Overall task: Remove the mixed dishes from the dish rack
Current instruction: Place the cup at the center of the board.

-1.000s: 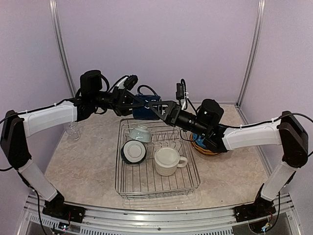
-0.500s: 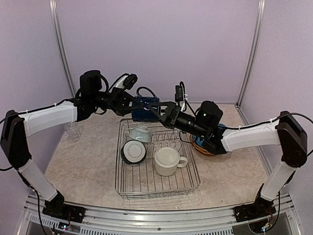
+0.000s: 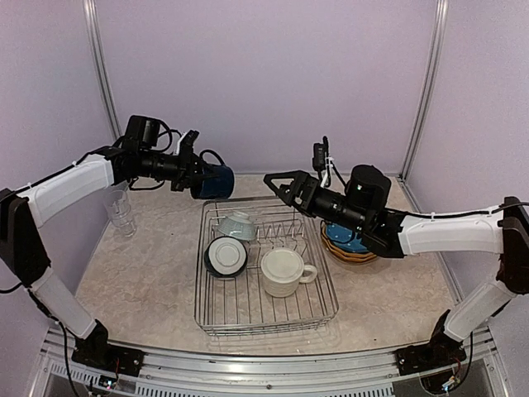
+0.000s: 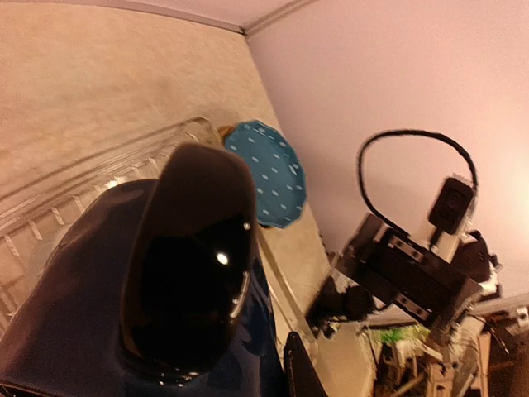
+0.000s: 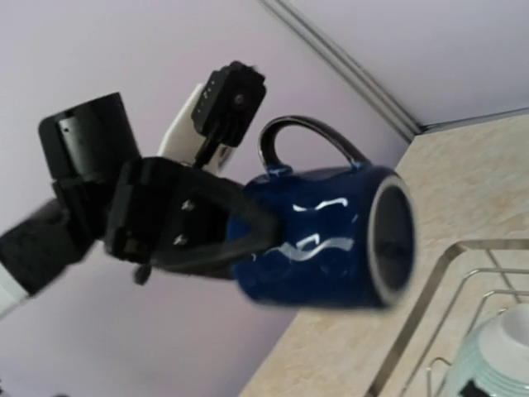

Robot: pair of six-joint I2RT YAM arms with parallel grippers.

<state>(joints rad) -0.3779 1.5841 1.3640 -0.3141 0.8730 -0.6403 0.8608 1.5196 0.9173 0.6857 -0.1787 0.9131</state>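
Note:
My left gripper (image 3: 197, 176) is shut on the navy mug (image 3: 215, 182), holding it on its side in the air over the far left corner of the dish rack (image 3: 322, 299). The mug's dark handle and navy outside fill the lower left of the left wrist view (image 4: 186, 273). In the right wrist view the mug (image 5: 331, 236) shows with black fingers (image 5: 207, 227) clamped on it. My right gripper (image 3: 278, 185) is open and empty, apart from the mug, above the rack's far edge. In the rack lie a cream mug (image 3: 283, 271), an upside-down teal bowl (image 3: 237, 223) and a tipped bowl (image 3: 225, 256).
A blue dotted plate (image 3: 354, 238) lies on a stack right of the rack, under my right arm; it also shows in the left wrist view (image 4: 266, 172). Clear glasses (image 3: 122, 211) stand at the far left. Purple walls close the back and sides.
The two grippers were together at the navy mug. Now the left arm has swung left with the mug, and the right gripper has drawn back to the right, empty.

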